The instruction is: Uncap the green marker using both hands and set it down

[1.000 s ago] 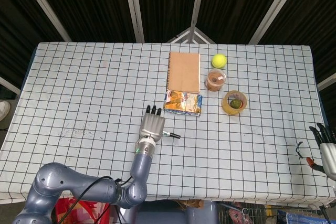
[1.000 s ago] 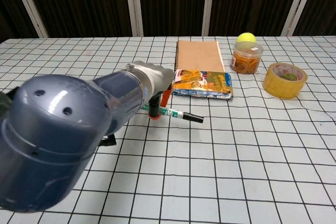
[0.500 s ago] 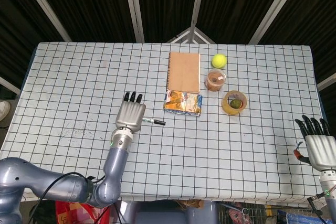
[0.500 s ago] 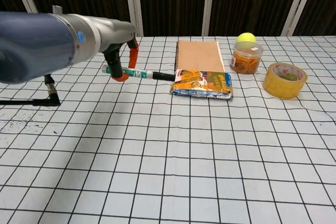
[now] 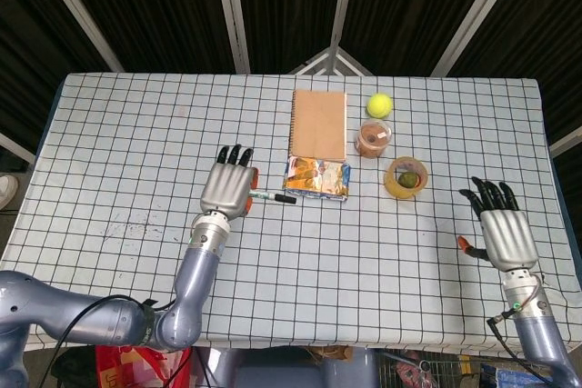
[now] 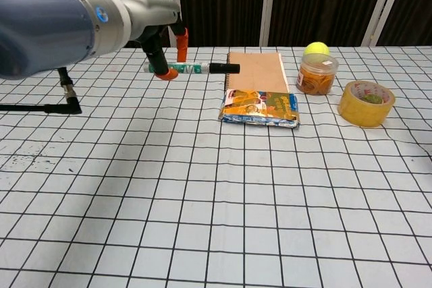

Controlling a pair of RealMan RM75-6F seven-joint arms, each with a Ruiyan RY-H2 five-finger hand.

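My left hand (image 5: pixel 228 190) (image 6: pixel 162 45) holds the green marker (image 6: pixel 194 68) (image 5: pixel 270 196) level in the air above the table, its black cap pointing right toward the snack packet. The marker has a white and green barrel, and the cap is on. In the head view my right hand (image 5: pixel 506 229) hovers over the table's right side with fingers spread and nothing in them; the chest view does not show it.
A brown notebook (image 5: pixel 319 124) lies at centre back with a colourful snack packet (image 5: pixel 317 177) at its near end. A tennis ball (image 5: pixel 379 104), a clear jar (image 5: pixel 373 138) and a yellow tape roll (image 5: pixel 406 177) sit to the right. A black cable (image 6: pixel 40 107) hangs from my left arm.
My left hand has lifted the marker off the table and carried it up and slightly left. My right hand has come in from the table's right edge toward the middle.
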